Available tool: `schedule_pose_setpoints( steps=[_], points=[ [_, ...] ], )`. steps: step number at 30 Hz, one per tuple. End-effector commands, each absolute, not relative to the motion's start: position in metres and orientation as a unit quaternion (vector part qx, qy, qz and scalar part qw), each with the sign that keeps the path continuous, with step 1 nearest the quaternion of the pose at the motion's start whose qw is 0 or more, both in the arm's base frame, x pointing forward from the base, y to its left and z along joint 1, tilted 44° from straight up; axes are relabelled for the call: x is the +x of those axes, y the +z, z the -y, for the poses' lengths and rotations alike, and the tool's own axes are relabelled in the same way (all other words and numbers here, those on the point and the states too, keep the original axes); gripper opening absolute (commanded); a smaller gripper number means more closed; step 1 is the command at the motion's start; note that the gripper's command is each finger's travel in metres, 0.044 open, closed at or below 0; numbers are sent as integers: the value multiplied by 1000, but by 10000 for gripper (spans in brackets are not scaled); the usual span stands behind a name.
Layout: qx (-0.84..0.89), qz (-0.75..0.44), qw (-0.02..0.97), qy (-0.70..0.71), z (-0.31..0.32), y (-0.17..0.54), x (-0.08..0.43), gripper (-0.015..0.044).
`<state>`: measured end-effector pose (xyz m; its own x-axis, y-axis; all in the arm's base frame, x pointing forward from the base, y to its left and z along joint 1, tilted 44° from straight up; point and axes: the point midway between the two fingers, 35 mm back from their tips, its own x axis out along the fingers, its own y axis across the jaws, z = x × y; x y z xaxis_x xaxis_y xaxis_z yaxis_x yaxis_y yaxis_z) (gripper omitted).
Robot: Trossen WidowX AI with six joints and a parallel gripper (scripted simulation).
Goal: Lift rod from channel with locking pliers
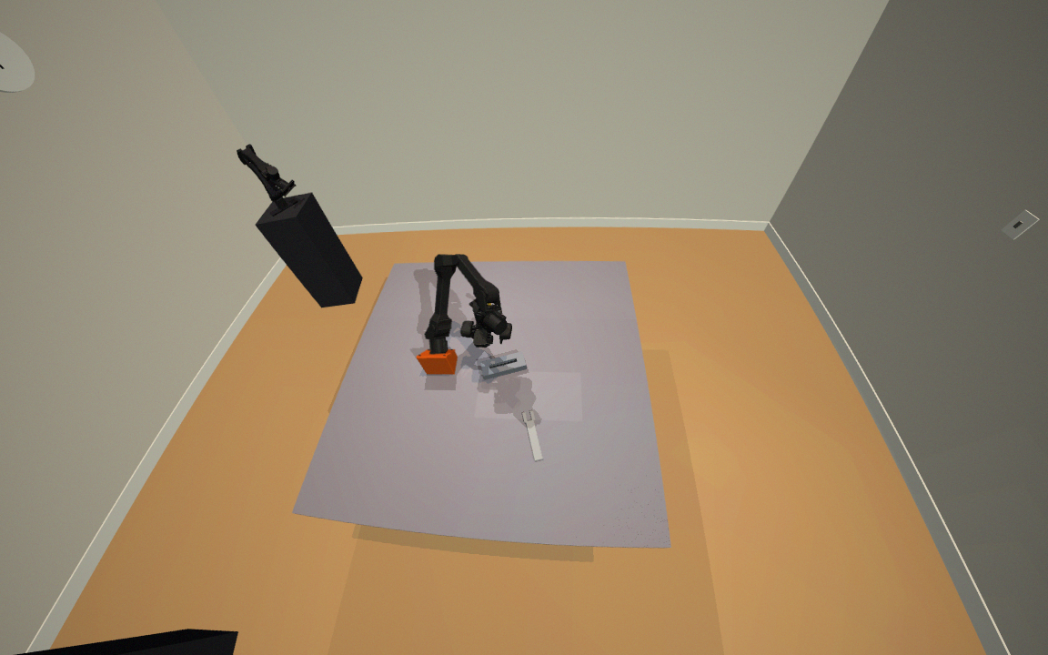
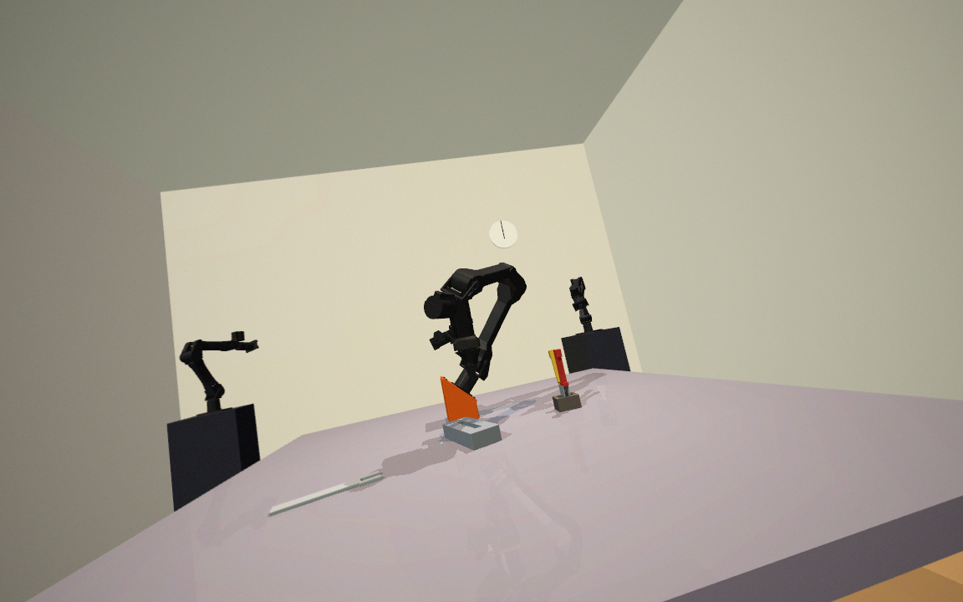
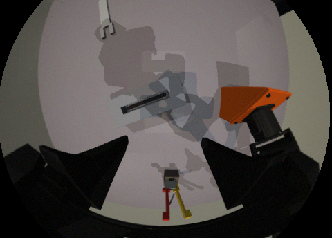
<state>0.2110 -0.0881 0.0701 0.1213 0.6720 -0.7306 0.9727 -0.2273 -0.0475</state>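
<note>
Keeping your fingers (image 1: 505, 332) (image 2: 481, 371) wide apart with nothing between them makes sense, since you'll likely need to straddle both splayed handles of the locking pliers (image 2: 561, 366) (image 3: 167, 203), parked handles-up in the holster (image 2: 567, 403) (image 3: 171, 173) on the counter (image 1: 398, 456) (image 2: 657, 479) (image 3: 69, 79). The rod (image 1: 503, 363) (image 3: 146, 101) lies lengthwise in the channel block (image 1: 513, 372) (image 2: 479, 436) (image 3: 131, 118), so its walls probably block a direct pinch; fetch the pliers first.
</note>
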Motion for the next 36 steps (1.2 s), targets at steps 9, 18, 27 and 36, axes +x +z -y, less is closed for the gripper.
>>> schedule_pose_setpoints(
  steps=[9, 18, 27, 36],
  points=[
    [718, -575, 218, -327, 59, 98, 201, 440],
    [718, -575, 216, -327, 19, 133, 188, 440],
    [718, -575, 216, -327, 2, 150, 189, 440],
    [718, -576, 216, -326, -29, 181, 199, 440]
  ],
)
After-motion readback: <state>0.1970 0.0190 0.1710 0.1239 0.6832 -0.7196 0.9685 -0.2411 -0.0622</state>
